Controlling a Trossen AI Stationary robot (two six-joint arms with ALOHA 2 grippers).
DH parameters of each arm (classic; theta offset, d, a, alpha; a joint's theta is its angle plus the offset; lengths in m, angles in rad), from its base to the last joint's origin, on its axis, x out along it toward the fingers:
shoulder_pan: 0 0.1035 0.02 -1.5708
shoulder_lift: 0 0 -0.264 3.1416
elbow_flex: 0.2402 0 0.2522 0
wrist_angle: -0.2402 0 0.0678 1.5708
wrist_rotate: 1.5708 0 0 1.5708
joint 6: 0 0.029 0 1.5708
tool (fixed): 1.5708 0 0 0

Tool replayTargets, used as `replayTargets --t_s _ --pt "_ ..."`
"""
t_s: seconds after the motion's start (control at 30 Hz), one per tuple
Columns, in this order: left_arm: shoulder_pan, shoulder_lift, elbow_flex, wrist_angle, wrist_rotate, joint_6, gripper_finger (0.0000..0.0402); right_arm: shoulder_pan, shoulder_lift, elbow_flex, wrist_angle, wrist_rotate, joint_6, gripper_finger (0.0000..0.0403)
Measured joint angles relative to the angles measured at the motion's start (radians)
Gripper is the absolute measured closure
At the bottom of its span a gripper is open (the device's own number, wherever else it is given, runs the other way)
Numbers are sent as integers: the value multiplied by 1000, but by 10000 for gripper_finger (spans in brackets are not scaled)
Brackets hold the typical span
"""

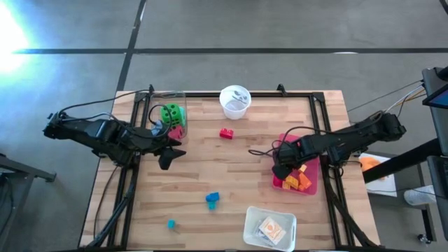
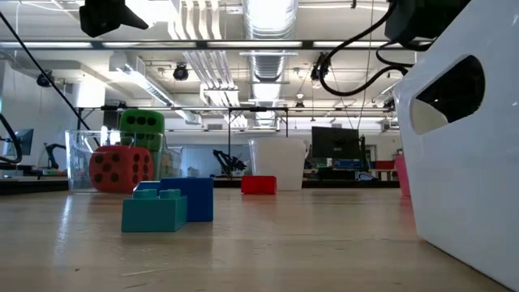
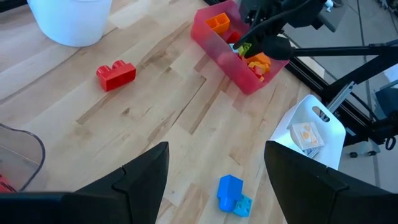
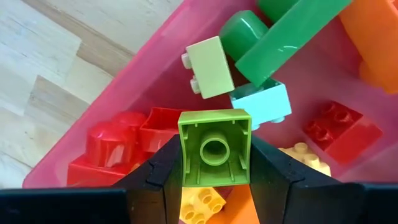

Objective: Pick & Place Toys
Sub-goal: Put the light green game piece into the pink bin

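Lime green brick (image 4: 215, 147) clamped hollow side up between right gripper (image 4: 215, 163) fingers (image 4: 163, 171), over the pink bin (image 1: 278, 180) at right side of counter (image 1: 210, 168). Beyond the fingertips in the bin: pale green brick (image 4: 210, 66), dark green brick (image 4: 280, 37), mint brick (image 4: 262, 103), red bricks (image 4: 118, 148), yellow brick (image 4: 200, 198). Left gripper (image 3: 214, 169) fingers spread wide, holding nothing; blue brick (image 3: 229, 189) on the counter between them, red brick (image 3: 115, 75) farther ahead.
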Motion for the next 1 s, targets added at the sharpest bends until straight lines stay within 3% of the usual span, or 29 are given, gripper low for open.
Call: replayTargets --t_s 0.23,0.5,1.0 --pt "0 0 0 0 0 0 136 -14 28 -3 8 -14 -24 273" --pt "0 0 0 2 0 -13 137 -26 88 -3 27 -81 118 273" --pt "0 0 0 3 0 -19 137 -26 101 -1 49 -86 87 273"
